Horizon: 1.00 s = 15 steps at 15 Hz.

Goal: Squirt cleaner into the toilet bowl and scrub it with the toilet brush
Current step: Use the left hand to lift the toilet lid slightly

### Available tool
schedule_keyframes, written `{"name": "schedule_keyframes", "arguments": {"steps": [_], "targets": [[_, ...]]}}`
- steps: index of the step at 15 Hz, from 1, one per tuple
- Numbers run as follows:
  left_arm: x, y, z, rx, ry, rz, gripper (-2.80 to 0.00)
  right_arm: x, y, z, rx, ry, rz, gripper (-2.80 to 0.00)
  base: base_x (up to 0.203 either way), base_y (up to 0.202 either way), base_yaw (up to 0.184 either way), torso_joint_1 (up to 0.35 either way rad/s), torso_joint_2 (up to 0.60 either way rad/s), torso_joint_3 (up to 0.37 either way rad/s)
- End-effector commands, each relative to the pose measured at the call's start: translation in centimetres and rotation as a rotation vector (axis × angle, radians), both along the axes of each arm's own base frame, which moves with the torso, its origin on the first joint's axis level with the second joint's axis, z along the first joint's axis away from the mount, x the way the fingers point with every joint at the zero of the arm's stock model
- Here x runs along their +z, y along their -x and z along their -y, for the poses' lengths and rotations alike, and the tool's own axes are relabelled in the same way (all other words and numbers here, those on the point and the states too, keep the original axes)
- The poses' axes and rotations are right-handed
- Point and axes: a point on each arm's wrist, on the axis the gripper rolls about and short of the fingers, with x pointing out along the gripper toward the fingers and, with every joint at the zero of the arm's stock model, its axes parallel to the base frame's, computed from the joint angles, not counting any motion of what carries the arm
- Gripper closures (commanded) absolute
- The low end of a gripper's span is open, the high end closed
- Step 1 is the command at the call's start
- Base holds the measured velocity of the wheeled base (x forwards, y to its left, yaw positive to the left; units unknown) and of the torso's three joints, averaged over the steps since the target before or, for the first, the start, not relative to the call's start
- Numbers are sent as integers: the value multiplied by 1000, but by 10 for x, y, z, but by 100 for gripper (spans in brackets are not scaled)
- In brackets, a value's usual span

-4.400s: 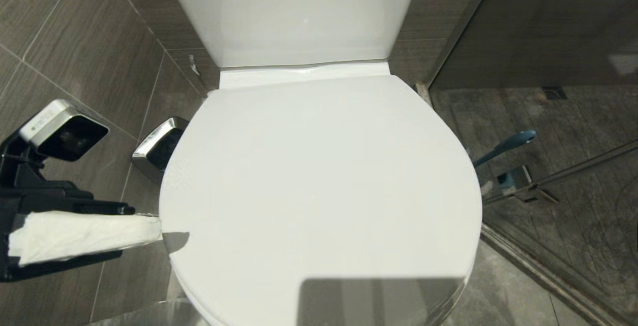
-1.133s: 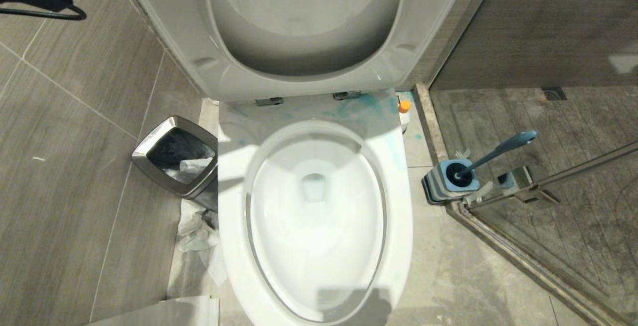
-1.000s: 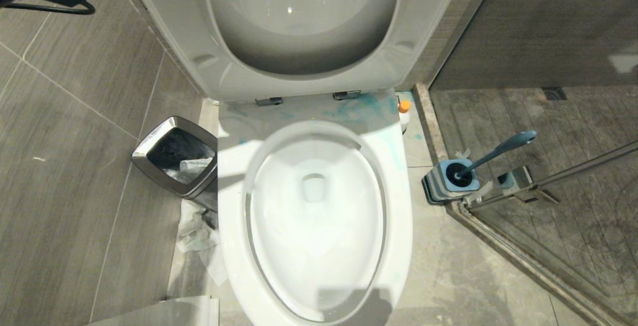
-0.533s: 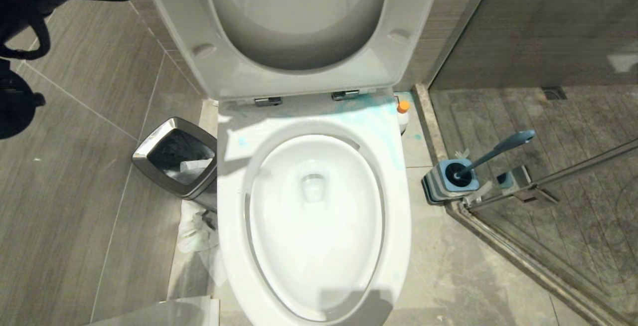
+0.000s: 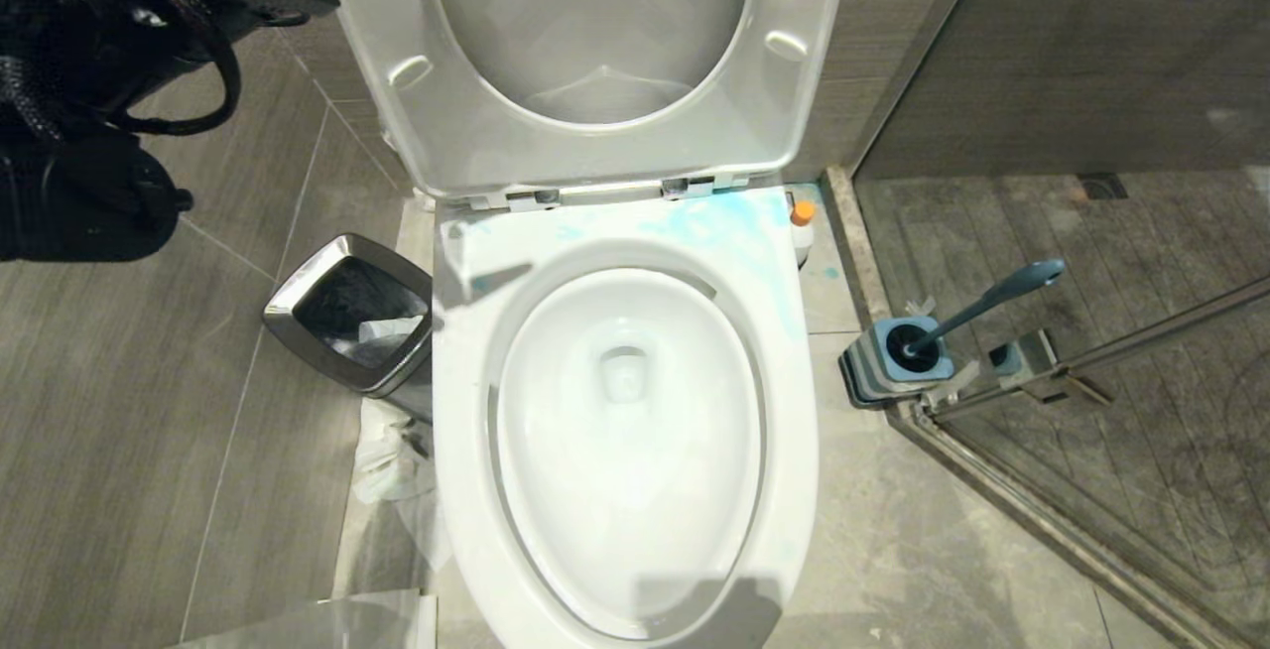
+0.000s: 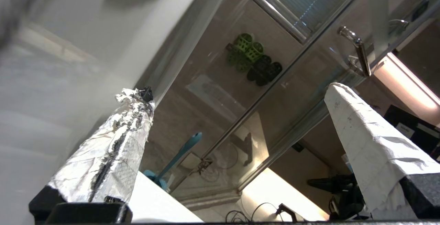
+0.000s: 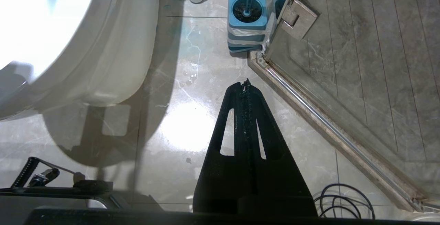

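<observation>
The toilet bowl stands open, its lid and seat tipped up against the tank. My left arm reaches in at the upper left, beside the lid's left edge. My left gripper is open, with paper-wrapped fingers and nothing between them. The cleaner bottle, orange-capped, stands on the floor behind the bowl's right side. The blue toilet brush leans in its holder by the glass door. My right gripper hangs shut over the floor, short of the holder.
A steel waste bin stands left of the bowl, with crumpled paper on the floor in front of it. A glass shower door closes off the right side. Blue stains mark the back of the rim. Cables lie on the floor.
The lid, shut a few seconds ago, now stands raised with the seat. Over the last second it tipped further back, and my left arm came further into view at the upper left.
</observation>
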Motion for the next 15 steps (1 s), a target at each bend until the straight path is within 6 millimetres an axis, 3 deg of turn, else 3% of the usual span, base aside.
{"name": "schedule_keyframes", "arguments": {"steps": [1,10,15], "targets": [[-8,-12,1,-2,-3,-16,-280,0,0,0,0,0,-1,0,0,0,0,0,0,0],[-12,-28,4,37,41,-28,-280,0,0,0,0,0,-1,0,0,0,0,0,0,0],[-9,-26,4,47,52,-50,-280,0,0,0,0,0,-1,0,0,0,0,0,0,0]]}}
